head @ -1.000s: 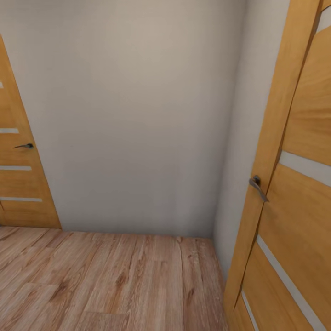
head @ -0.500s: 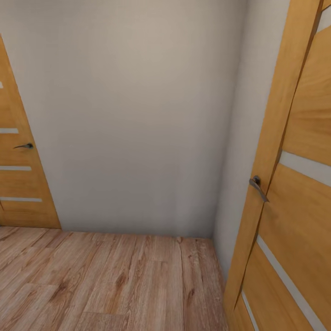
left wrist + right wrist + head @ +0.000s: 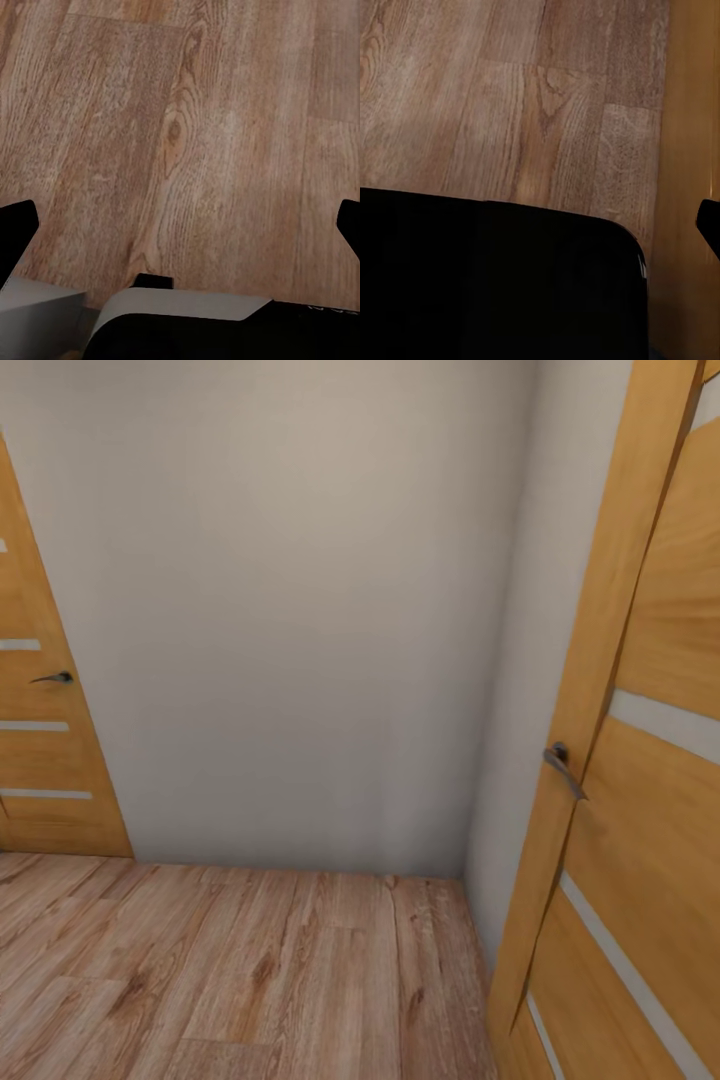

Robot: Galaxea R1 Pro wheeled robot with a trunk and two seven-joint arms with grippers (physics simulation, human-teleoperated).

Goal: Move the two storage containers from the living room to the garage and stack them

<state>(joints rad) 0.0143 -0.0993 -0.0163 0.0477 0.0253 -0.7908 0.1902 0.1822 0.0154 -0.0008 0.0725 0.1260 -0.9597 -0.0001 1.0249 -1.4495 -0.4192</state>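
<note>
Bare plank floor (image 3: 250, 970) hemmed by wall (image 3: 290, 610) and two doors (image 3: 640, 780).

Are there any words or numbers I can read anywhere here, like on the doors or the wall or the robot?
No text can be read.
The two wooden doors, the wall and the plank floor carry no words or numbers.
In the left wrist view, faint marks sit on the robot's dark body; they are too small and blurred to read.

Black fingertips (image 3: 16, 232) flank a rounded black-and-white body shell (image 3: 187, 322); another glossy black housing (image 3: 495, 277).
</note>
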